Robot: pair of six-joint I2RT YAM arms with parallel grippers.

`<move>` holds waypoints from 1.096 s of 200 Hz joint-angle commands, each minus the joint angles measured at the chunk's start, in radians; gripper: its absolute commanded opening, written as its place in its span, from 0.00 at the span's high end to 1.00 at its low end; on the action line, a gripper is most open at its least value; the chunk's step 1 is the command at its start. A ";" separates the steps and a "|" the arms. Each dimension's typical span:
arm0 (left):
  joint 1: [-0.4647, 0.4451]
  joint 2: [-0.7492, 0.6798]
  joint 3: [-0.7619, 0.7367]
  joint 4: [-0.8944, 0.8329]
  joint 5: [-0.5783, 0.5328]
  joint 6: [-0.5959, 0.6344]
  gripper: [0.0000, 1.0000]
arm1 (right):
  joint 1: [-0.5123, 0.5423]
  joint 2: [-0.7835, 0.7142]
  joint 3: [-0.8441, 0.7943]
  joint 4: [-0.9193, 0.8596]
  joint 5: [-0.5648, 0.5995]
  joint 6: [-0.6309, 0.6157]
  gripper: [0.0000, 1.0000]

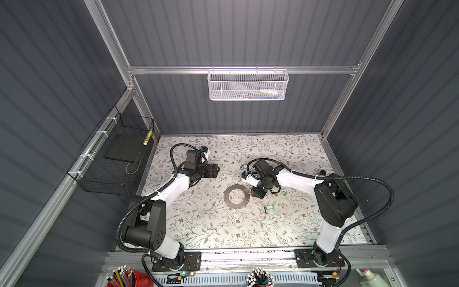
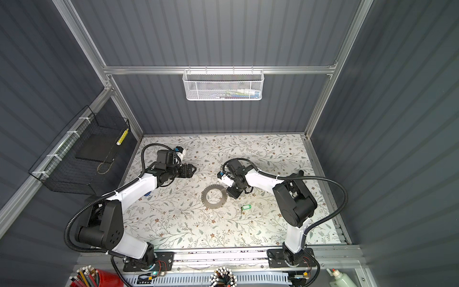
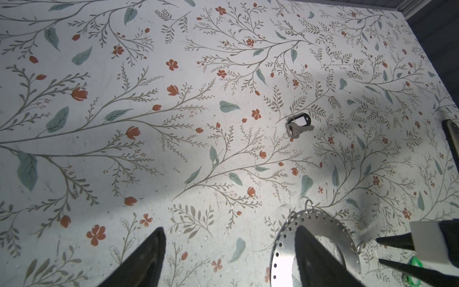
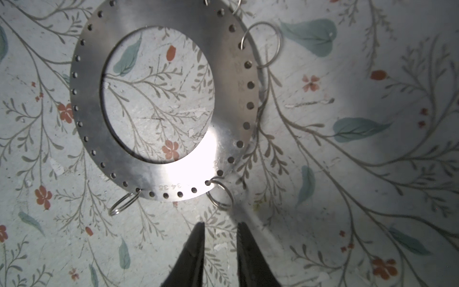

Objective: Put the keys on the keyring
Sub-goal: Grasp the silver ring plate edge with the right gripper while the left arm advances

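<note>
Flat near the middle of the floral worktop (image 1: 198, 228) in both top views: the keyring (image 1: 236, 197) (image 2: 214, 196), a thin grey metal disc with a wide open centre and small holes round its rim. Threaded through some of those holes: small split rings (image 4: 221, 196) (three plain in the right wrist view, others cut off at the frame's edge).

Just right of the keyring's rim, pointed down at the worktop: the right pincer (image 1: 257, 195) (image 4: 220, 223), parted only narrowly, nothing between its tips. Close to one split ring; touching it or not, cannot tell.

Left of the keyring and farther back, clear of the worktop: the left pincer (image 1: 216, 171) (image 3: 230, 228), spread wide and empty.

On the worktop to the near right of the keyring, apart from it and not threaded on: the green-framed tag (image 1: 268, 207) (image 2: 246, 208) with its white centre. Also loose on bare worktop, apart from the keyring: the silver key (image 3: 296, 129) joined to a black-rimmed oval tag, plain only in the left wrist view.

On the far wall: a white mesh basket (image 1: 248, 85). On the left wall: a black wire basket (image 1: 111, 164).
</note>
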 commanded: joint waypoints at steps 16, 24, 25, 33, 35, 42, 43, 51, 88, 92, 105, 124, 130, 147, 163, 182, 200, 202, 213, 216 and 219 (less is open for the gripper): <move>-0.009 -0.016 -0.008 0.003 -0.001 0.005 0.18 | -0.002 0.047 0.062 -0.067 0.001 0.030 0.77; -0.009 -0.014 -0.006 0.002 -0.002 0.007 0.18 | -0.003 0.058 0.071 -0.077 0.005 0.032 0.77; -0.009 -0.014 -0.006 0.001 -0.003 0.008 0.18 | -0.002 0.058 0.071 -0.079 0.005 0.032 0.77; -0.009 -0.014 -0.004 0.000 -0.004 0.009 0.18 | -0.002 0.065 0.076 -0.087 0.008 0.031 0.78; -0.009 -0.015 -0.004 0.000 -0.006 0.009 0.18 | -0.002 0.066 0.076 -0.088 0.009 0.030 0.78; -0.009 -0.015 -0.005 -0.002 -0.009 0.011 0.18 | -0.002 0.068 0.076 -0.090 0.011 0.028 0.78; -0.009 -0.015 -0.004 -0.002 -0.011 0.011 0.18 | -0.002 0.069 0.077 -0.091 0.011 0.029 0.78; -0.009 -0.016 -0.004 -0.003 -0.013 0.012 0.18 | -0.003 0.069 0.076 -0.091 0.011 0.029 0.78; -0.009 -0.008 0.000 -0.008 -0.013 0.012 0.17 | -0.001 0.088 0.088 -0.100 0.007 0.045 0.80; -0.009 -0.008 0.002 -0.009 -0.013 0.012 0.17 | -0.001 0.091 0.092 -0.104 0.008 0.046 0.80; -0.009 -0.008 0.000 -0.009 -0.019 0.014 0.17 | 0.000 0.102 0.103 -0.113 0.009 0.047 0.81; -0.010 -0.009 0.000 -0.010 -0.024 0.015 0.17 | -0.001 0.110 0.107 -0.118 0.011 0.050 0.81; -0.009 -0.009 0.000 -0.010 -0.025 0.015 0.17 | -0.001 0.112 0.108 -0.118 0.013 0.052 0.81; -0.010 -0.008 0.000 -0.010 -0.027 0.015 0.17 | 0.000 0.115 0.110 -0.115 0.014 0.060 0.82; -0.010 -0.006 0.001 -0.010 -0.026 0.016 0.17 | 0.001 0.118 0.111 -0.110 0.018 0.072 0.82; -0.010 -0.006 0.001 -0.010 -0.028 0.016 0.17 | 0.001 0.124 0.116 -0.107 0.020 0.083 0.81; -0.012 -0.006 0.000 -0.011 -0.029 0.015 0.17 | 0.002 0.126 0.120 -0.106 0.021 0.092 0.80; -0.012 -0.005 0.000 -0.011 -0.029 0.015 0.17 | 0.002 0.126 0.120 -0.105 0.022 0.093 0.79; -0.012 -0.005 0.001 -0.012 -0.032 0.017 0.17 | 0.002 0.125 0.122 -0.102 0.024 0.099 0.79; -0.012 -0.005 0.001 -0.012 -0.032 0.016 0.17 | 0.002 0.125 0.121 -0.101 0.025 0.101 0.79; -0.012 -0.006 0.001 -0.012 -0.032 0.016 0.17 | 0.002 0.124 0.120 -0.099 0.026 0.102 0.79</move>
